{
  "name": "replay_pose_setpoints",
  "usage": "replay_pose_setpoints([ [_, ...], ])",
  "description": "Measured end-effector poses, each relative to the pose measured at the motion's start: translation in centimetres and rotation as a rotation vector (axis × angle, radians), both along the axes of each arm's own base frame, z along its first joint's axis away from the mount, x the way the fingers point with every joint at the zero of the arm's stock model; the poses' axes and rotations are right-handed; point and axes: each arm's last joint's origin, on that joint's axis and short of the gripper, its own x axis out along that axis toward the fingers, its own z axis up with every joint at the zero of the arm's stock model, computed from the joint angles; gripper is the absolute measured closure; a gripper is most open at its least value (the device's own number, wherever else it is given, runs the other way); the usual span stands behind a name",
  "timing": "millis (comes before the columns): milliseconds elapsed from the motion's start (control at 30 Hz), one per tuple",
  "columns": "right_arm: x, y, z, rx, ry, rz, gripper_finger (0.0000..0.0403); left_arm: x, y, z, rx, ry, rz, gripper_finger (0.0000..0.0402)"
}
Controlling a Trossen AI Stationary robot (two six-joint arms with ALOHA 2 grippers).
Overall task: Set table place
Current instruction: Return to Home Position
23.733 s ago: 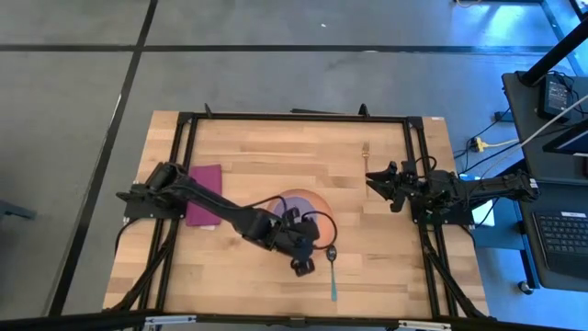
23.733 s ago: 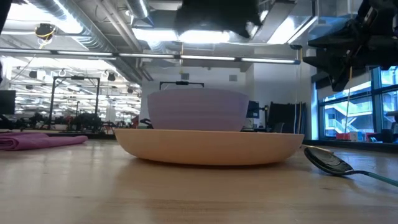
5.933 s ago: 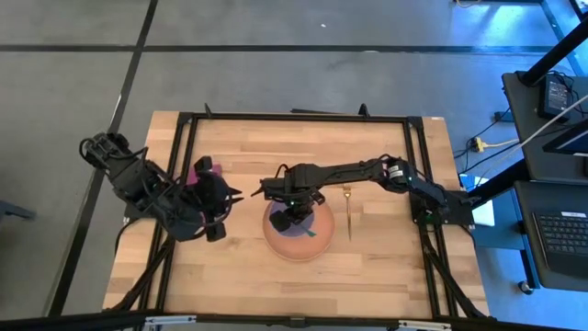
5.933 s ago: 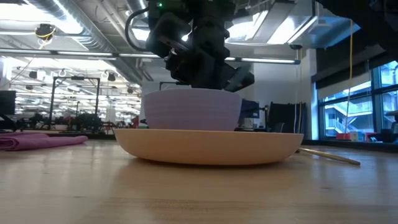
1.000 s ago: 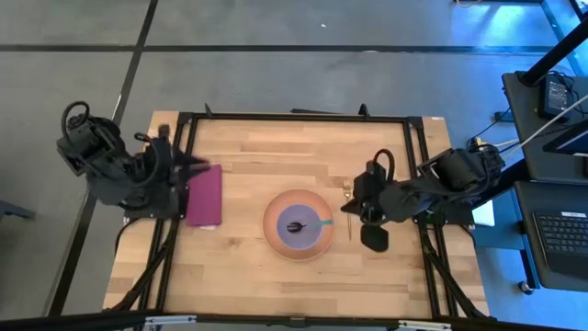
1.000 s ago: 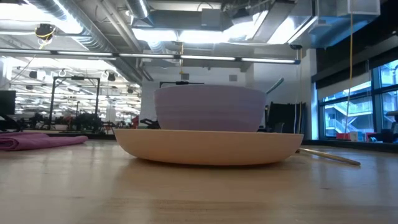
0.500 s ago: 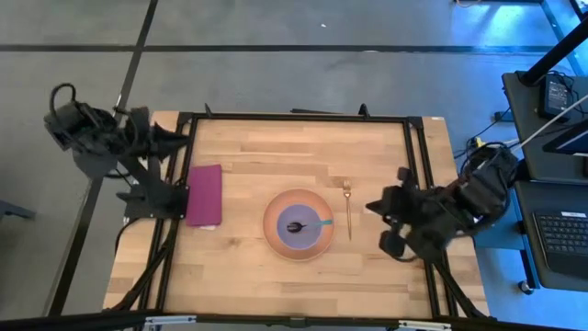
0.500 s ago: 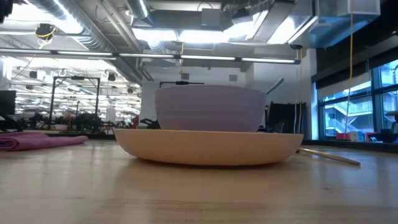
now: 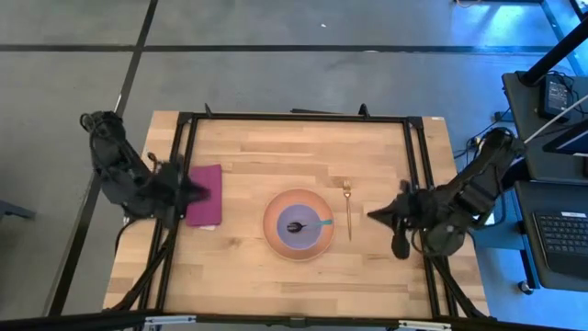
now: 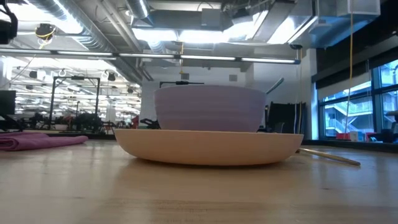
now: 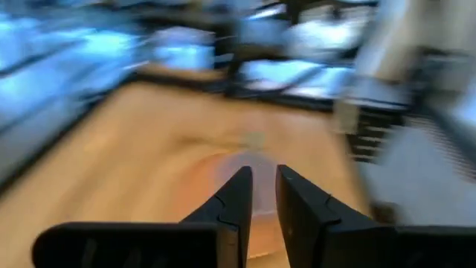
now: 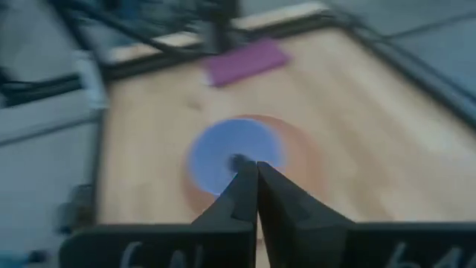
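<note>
The peach-orange plate [image 9: 273, 237] lies flat at the table's middle. The lavender bowl [image 9: 296, 213] stands in it. The teal-handled spoon [image 9: 315, 222] lies in the bowl, its handle leaning on the rim toward the right. The gold fork [image 9: 347, 208] lies flat just right of the plate. The magenta napkin [image 9: 206, 196] lies flat to the left. My left gripper [image 9: 198, 189] hovers at the napkin's left edge, empty, its fingers [image 11: 239, 190] a narrow gap apart. My right gripper [image 9: 372, 215] is shut and empty, right of the fork.
The table's black frame [image 9: 294, 118] runs around the light wood top. Bare wood lies along the near and far sides. In the low view the plate [image 10: 208, 146], bowl [image 10: 208, 109], napkin [image 10: 37, 141] and fork [image 10: 329, 155] show, with a bit of my left arm at the top left edge.
My right arm has risen and moved a little toward the table's near side. My left arm has swung about at the table's left edge, and its gripper now points at the napkin's left side. The spoon has gone from the table into the bowl, and the fork has moved to just right of the plate. The napkin has stayed still.
</note>
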Motion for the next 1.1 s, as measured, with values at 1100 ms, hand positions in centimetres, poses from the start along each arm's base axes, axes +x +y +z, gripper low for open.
replay_pose_setpoints([
  [1100, -3.6, -8.1, -15.6, -0.050, -0.582, 0.226, 0.0393, 5.2, 4.2, -13.6, 0.037, -0.330, -0.168, 0.0347],
])
